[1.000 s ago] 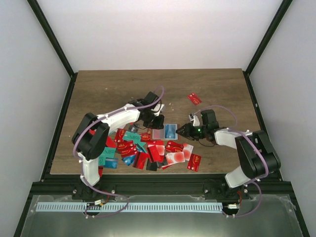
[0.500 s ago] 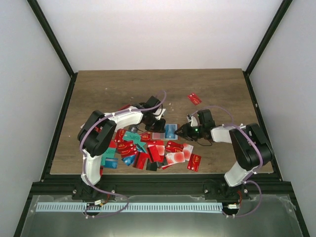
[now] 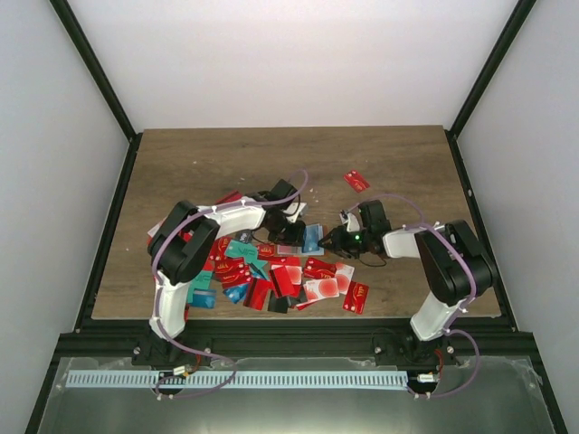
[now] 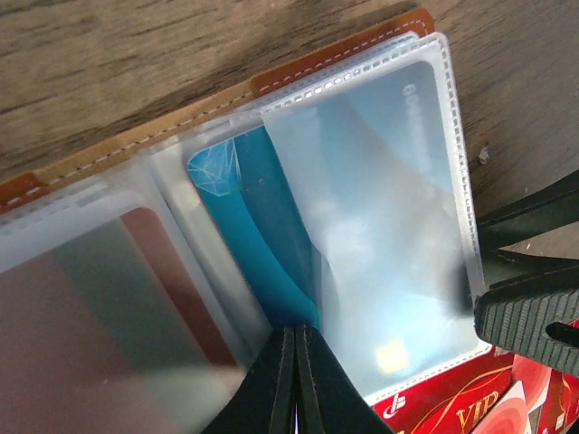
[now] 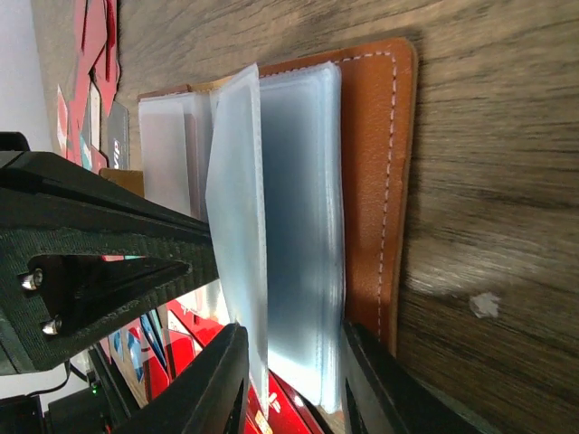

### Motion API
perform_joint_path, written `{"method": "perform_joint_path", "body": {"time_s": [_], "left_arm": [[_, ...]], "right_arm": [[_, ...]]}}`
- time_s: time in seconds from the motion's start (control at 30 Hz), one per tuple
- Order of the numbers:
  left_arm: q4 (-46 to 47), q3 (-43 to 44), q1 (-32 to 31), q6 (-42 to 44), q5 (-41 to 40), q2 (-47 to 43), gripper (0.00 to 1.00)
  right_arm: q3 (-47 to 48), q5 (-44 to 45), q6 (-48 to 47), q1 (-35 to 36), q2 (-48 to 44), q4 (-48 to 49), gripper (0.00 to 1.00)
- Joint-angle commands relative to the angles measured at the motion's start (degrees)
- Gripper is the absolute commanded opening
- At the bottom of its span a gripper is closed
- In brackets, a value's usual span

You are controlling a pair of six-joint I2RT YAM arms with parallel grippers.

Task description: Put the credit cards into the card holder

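The card holder [image 3: 312,238] lies open on the wood, brown leather [image 4: 181,117] outside with clear pale blue sleeves [image 5: 298,199]. My left gripper [image 3: 291,232] is over its left half, jaws shut [image 4: 295,336] on the near end of a teal card [image 4: 258,235] that runs in between two sleeves. My right gripper [image 3: 331,240] comes from the right. Its jaws [image 5: 294,380] are part open around the near edge of the sleeve stack, and one sleeve [image 5: 235,181] fans away from the rest. The credit cards [image 3: 271,276], mostly red, lie heaped in front of the holder.
One red card [image 3: 356,181] lies alone at the back right. A red VIP card [image 4: 443,398] sits under the holder's near corner. The left gripper's black fingers [image 5: 99,262] stand close beside the raised sleeve. Bare wood [image 3: 208,163] stretches behind the arms.
My left gripper has moved down onto the open holder and now covers its left page; its jaws closed a little. The right gripper has edged down, staying on the sleeves.
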Motion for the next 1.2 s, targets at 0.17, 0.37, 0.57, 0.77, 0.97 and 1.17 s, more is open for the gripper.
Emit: {"method": "perform_joint_path", "body": {"time_s": [0.17,0.37,0.57,0.77,0.97,1.17], "left_arm": [[1.48,-0.66,-0.59,0.86,1.48,2.06,0.04],[1.59,-0.62,-0.61,0.86,1.43,1.97,0.04],[1.58,-0.59,-0.61,0.82,1.23,1.25,0.04],[0.6,-0.23,-0.59,0.51,-0.92,-1.97,0.04],[-3.09,-0.69,0.27,0.01,-5.75,-7.16,0.05],[-3.69,-5.53,2.93,-1.52,-8.66,-13.89,0.07]], "right_arm": [[3.17,-1.59,-0.29,1.98,1.87,0.4,0.3],[4.4,2.16,-1.68,3.1,0.4,-3.02,0.29],[5.8,2.8,-2.68,4.41,-0.78,-4.18,0.27],[9.64,3.39,-3.64,7.75,-1.13,-6.5,0.27],[12.94,6.99,-3.75,9.55,0.21,-10.02,0.29],[16.6,6.91,-3.49,12.06,3.95,-10.2,0.33]]}}
